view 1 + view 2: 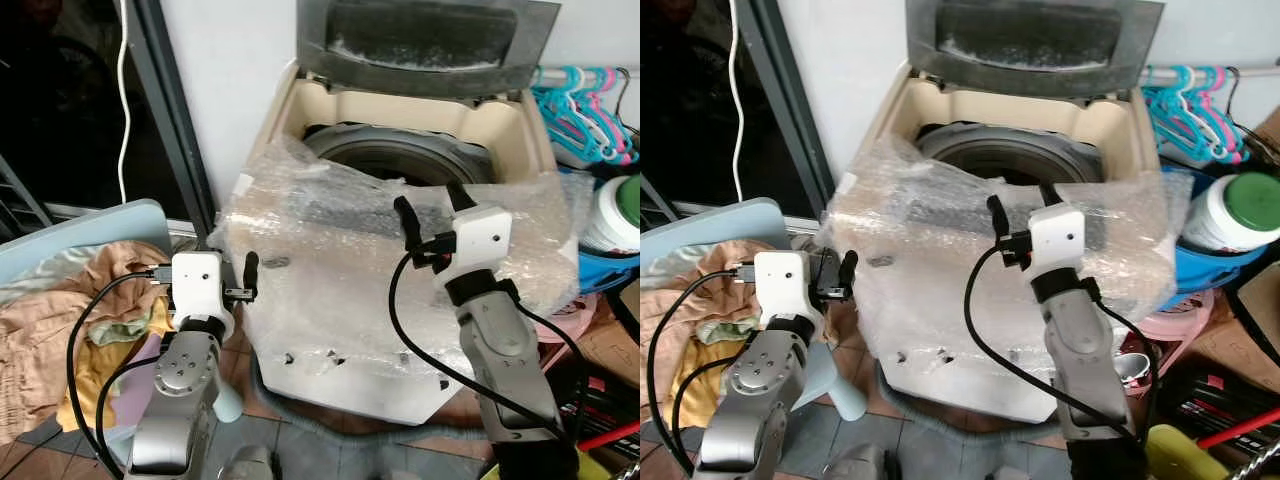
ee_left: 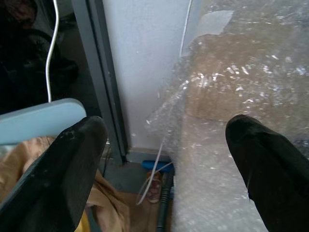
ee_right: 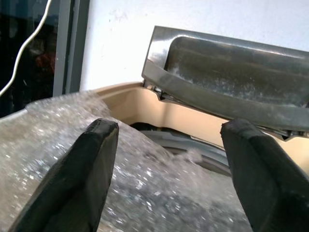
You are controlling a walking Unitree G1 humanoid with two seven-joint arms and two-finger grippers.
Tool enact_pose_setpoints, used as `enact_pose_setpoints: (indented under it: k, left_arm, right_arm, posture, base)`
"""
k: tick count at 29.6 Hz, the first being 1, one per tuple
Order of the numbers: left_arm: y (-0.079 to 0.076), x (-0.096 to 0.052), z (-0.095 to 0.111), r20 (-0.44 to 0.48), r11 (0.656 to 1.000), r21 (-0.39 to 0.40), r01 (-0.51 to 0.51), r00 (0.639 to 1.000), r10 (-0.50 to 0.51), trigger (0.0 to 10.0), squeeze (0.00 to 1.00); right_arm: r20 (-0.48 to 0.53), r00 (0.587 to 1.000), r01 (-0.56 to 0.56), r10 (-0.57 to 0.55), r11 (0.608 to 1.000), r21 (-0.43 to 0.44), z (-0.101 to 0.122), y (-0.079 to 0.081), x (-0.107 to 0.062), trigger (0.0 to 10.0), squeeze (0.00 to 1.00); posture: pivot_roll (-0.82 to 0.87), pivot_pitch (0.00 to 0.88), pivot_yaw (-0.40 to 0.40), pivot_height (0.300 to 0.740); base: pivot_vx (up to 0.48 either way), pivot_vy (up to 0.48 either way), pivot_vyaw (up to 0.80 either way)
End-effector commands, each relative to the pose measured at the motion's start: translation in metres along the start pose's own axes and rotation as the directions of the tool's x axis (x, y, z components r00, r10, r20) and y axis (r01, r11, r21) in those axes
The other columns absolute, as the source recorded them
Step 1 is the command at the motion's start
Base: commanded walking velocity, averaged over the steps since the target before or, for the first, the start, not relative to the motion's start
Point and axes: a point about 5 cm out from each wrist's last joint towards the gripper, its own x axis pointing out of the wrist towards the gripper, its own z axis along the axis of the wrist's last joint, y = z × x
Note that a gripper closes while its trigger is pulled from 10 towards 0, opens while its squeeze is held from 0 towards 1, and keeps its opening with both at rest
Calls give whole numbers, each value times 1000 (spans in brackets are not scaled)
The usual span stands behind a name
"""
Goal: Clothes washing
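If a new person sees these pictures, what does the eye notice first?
First, the cream washing machine in the middle, wrapped in bubble wrap, its lid raised. The right gripper hovers open above its front edge. The left gripper is open beside its left corner, near a pile of clothes at the left.

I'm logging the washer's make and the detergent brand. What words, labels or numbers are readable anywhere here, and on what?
No text can be read in these pictures.
Washing machine: its front and control panel lie under bubble wrap; no brand or markings legible.
White tub with green lid: the label is too blurred to read.
Cardboard box: no print legible.
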Motion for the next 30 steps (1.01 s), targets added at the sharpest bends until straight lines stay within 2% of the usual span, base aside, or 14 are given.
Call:
enact_pose_setpoints:
  k: [1, 6, 14, 23, 26, 27, 28, 29, 30]
  left_arm:
    - [-6, 1, 6, 34, 1000, 21, 21, 999, -21, 10000, 0]
    - [-8, 1, 8, 49, 999, 19, 29, 998, -30, 10000, 0]
    - [-6, -1, 9, 65, 999, 35, -9, 998, 7, 10000, 0]
    - [-3, -1, 9, 57, 999, 42, -21, 998, 19, 10000, 0]
    - [-2, -1, 8, 47, 998, 46, -35, 998, 33, 10000, 0]
    - [0, -1, 8, 42, 998, 44, -44, 998, 43, 10000, 0]
    - [0, -1, 7, 40, 998, 42, -51, 998, 49, 10000, 0]
    - [1, 0, 7, 38, 998, 39, -58, 998, 57, 10000, 0]
    - [2, 0, 7, 35, 997, 38, -66, 997, 64, 10000, 0]
  right_arm:
    - [-28, 999, 41, -41, 999, -1, -1, -5, -6, 10000, 1000]
    - [-38, 999, 33, -34, 999, -8, -1, -5, -4, 10000, 1000]
    - [-57, 998, 18, -18, 1000, 0, 1, -3, -5, 10000, 1000]
    - [-66, 998, -10, 13, 999, 52, 1, 1, -3, 10000, 1000]
    - [-74, 995, -56, 63, 994, 90, 0, 7, -3, 10000, 1000]
    - [-75, 993, -81, 89, 991, 102, 0, 10, -4, 10000, 592]
    - [-76, 991, -97, 106, 989, 110, 0, 12, -4, 10000, 592]
    - [-79, 989, -112, 122, 987, 115, -1, 14, -4, 10000, 0]
    - [-82, 988, -122, 132, 985, 121, -1, 16, -4, 10000, 0]
  posture:
    - [-63, 24, 17, 740]
    - [-64, 27, 16, 740]
    - [-62, 32, 12, 740]
    - [-60, 36, 11, 740]
    - [-60, 36, 11, 740]
    - [-60, 36, 11, 740]
    - [-60, 36, 11, 740]
    - [-55, 36, 9, 740]
    - [-55, 36, 9, 740]
  base:
    - [0, 480, 0]
    - [0, 480, 0]
    - [0, 0, 800]
    - [0, 0, 800]
    - [0, 0, 800]
    - [0, 0, 788]
    - [0, 0, 788]
    - [0, 0, 788]
    - [0, 0, 788]
